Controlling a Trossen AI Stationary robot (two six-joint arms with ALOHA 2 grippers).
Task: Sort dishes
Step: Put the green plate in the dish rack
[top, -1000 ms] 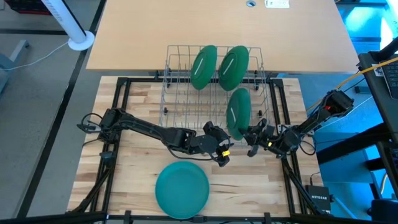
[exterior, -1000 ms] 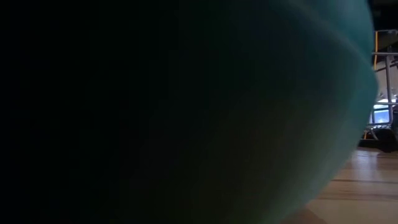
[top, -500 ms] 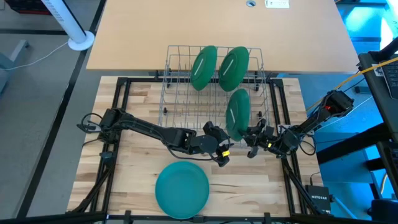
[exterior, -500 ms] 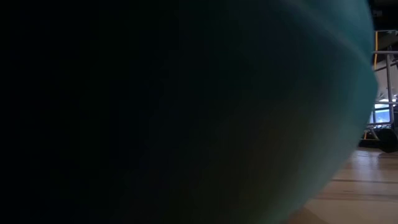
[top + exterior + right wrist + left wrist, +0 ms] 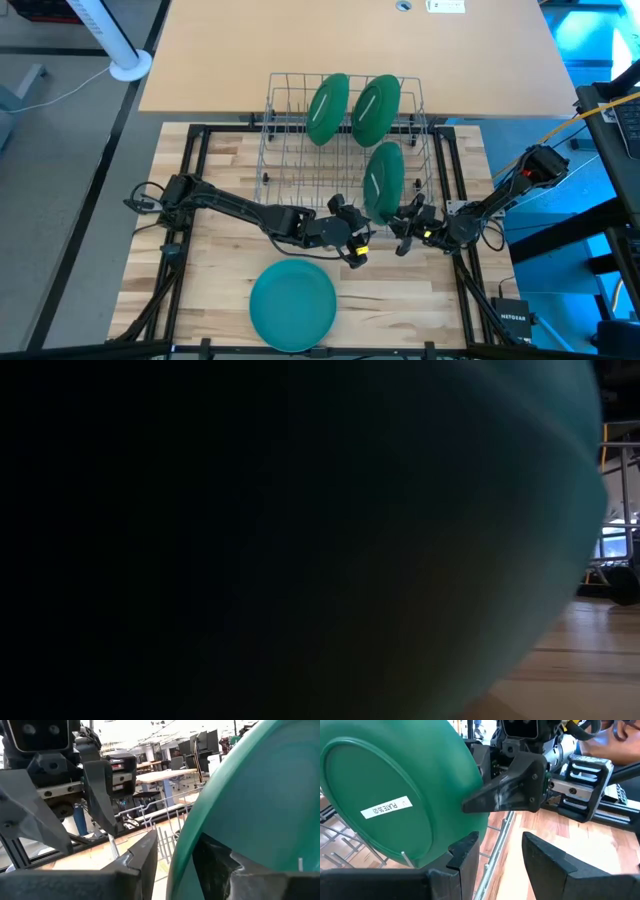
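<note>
- Rack [image 5: 290,130] at top centre of the high view, two plates [image 5: 328,107] standing on edge in its back row, side by side
- Third plate [image 5: 383,182] upright at the rack's front right corner, both arms converged on it
- Right gripper [image 5: 408,228] straddles that plate's rim: in its wrist view one finger [image 5: 145,860] sits on each side of the green edge, loosely closed on it, likely steadying it between the wires
- Left gripper [image 5: 352,238] just beside the plate's lower edge; its wrist view shows the jaws part open with nothing between them, one finger [image 5: 465,865] close against the plate, whether touching I cannot tell
- Flat plate [image 5: 292,304] lies at bottom centre, near the left gripper, not yet racked; looks like the next to go
- Low view is blocked by that green plate up close
- Only four plates visible
</note>
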